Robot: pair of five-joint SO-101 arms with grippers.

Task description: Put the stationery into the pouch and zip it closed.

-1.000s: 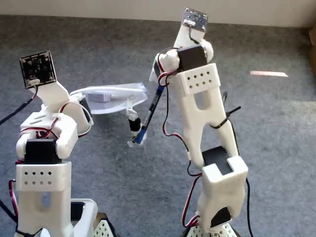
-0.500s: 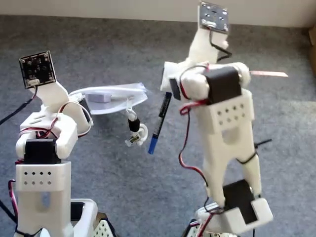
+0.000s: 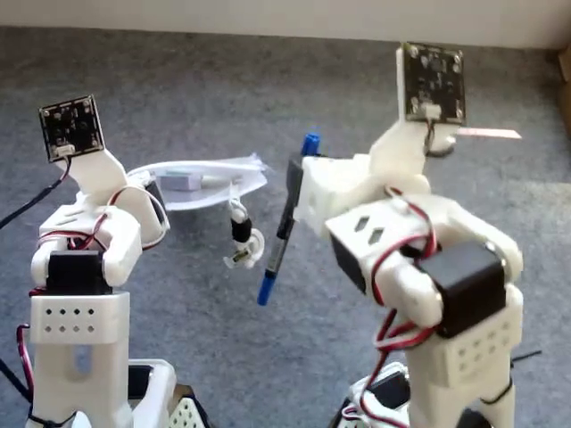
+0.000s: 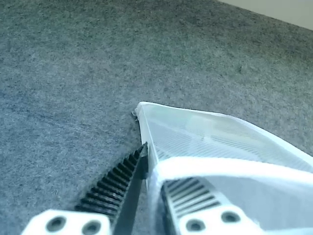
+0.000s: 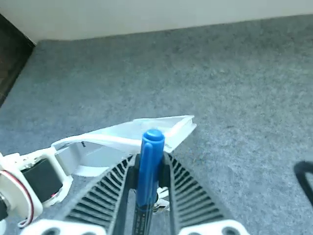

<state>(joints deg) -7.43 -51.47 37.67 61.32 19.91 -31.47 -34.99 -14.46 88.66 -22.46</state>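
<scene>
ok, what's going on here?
The left tool is clamped on an edge of the pouch, which lies on the grey carpet. The right tool grips a blue pen close to the pouch, not yet inside it. A small pale block appears to be in the pouch already.

The pen (image 3: pixel 278 242), black with blue ends, stands steeply tilted, clamped between the fingers (image 5: pixel 188 196) of the right gripper (image 5: pixel 149 161). The translucent white pouch (image 3: pixel 214 174) lies beyond these fingertips. Its edge is pinched between the fingers (image 4: pixel 115 186) of the left gripper (image 4: pixel 152 166), and a small grey block (image 3: pixel 183 179) is inside.
</scene>
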